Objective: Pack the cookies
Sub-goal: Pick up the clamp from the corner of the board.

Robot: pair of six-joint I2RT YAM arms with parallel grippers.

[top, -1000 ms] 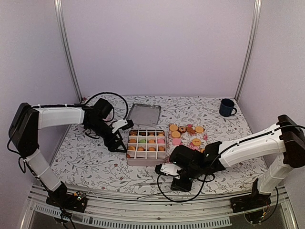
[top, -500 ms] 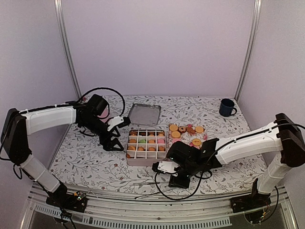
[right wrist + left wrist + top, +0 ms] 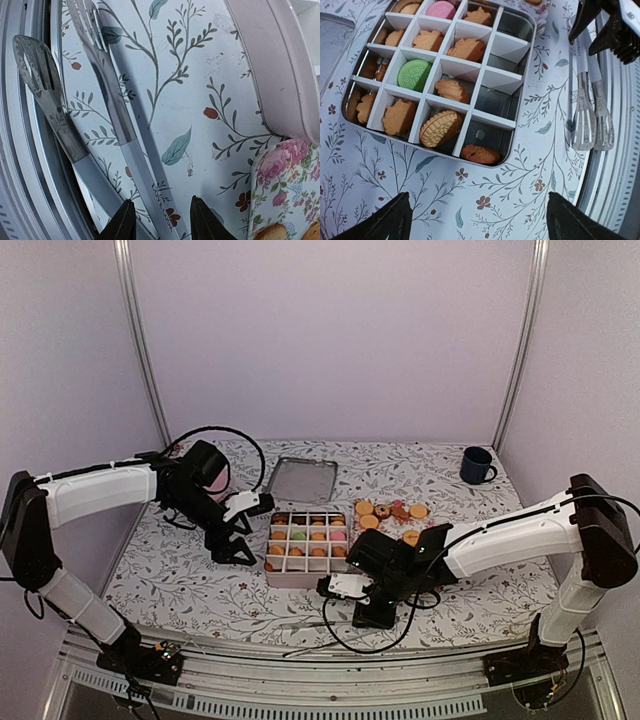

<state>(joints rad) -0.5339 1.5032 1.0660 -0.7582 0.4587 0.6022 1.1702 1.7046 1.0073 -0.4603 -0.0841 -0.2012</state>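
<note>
Both cropped at frame edge, left gripper (image 3: 480, 216) wide open, empty, right gripper (image 3: 162, 222) straddling tongs (image 3: 131, 150), hold unclear

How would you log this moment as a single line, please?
task: pack cookies | left pincer: open, beside box | right pincer: open, over tongs | box: partly filled

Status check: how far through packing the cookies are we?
Mostly done: most cells of the divided box hold cookies. In hand: nothing gripped; the right pincer is open over the tongs, the left pincer open near the box. Left: several empty cells along one side, and loose cookies on the floral plate.
</note>
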